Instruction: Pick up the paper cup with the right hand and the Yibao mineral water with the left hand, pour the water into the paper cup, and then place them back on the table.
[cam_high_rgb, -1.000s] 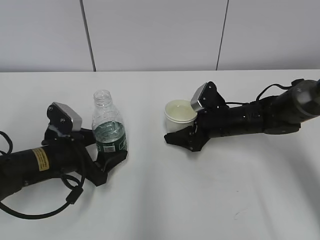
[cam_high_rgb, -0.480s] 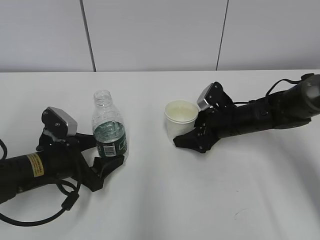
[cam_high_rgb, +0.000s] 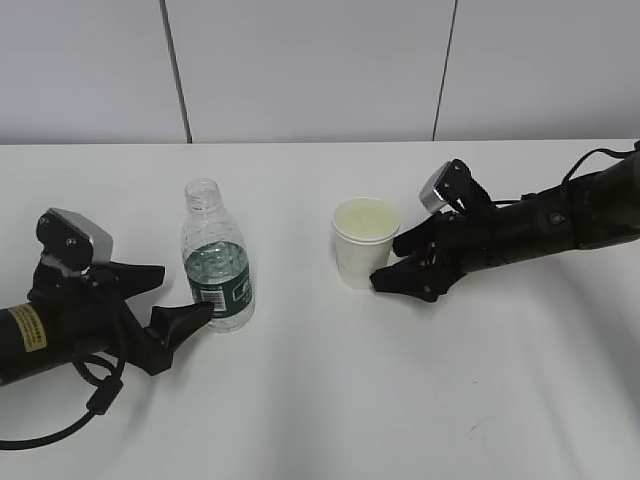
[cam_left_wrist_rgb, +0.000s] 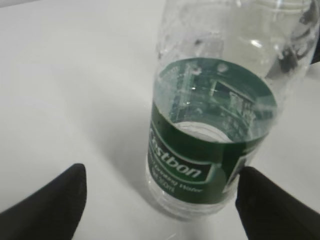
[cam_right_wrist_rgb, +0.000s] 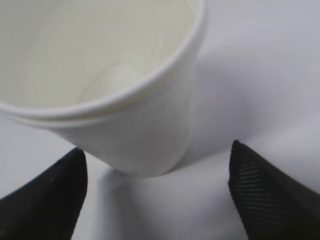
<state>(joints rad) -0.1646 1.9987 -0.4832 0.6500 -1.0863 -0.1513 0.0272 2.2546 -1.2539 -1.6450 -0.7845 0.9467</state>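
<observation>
The Yibao mineral water (cam_high_rgb: 217, 262), uncapped, stands upright on the white table (cam_high_rgb: 320, 400) at the left. My left hand's gripper (cam_high_rgb: 183, 293) lies low on the table just left of it, open, with its fingertips just short of the bottle's base. In the left wrist view the bottle (cam_left_wrist_rgb: 210, 135) stands between the spread fingers (cam_left_wrist_rgb: 47, 207), nearer the right one. The paper cup (cam_high_rgb: 362, 240) stands upright at the centre. My right hand's gripper (cam_high_rgb: 392, 264) is open just right of it. In the right wrist view the cup (cam_right_wrist_rgb: 115, 95) sits ahead of the open fingers (cam_right_wrist_rgb: 270, 195).
A pale panelled wall (cam_high_rgb: 320, 70) runs along the table's far edge. The left arm's black cable (cam_high_rgb: 90, 400) loops on the table at the lower left. Bare white tabletop lies in front of both objects.
Both arms have drawn back outward: the left gripper slid left off the bottle and the right gripper slid right off the cup. Bottle and cup stay standing on the table.
</observation>
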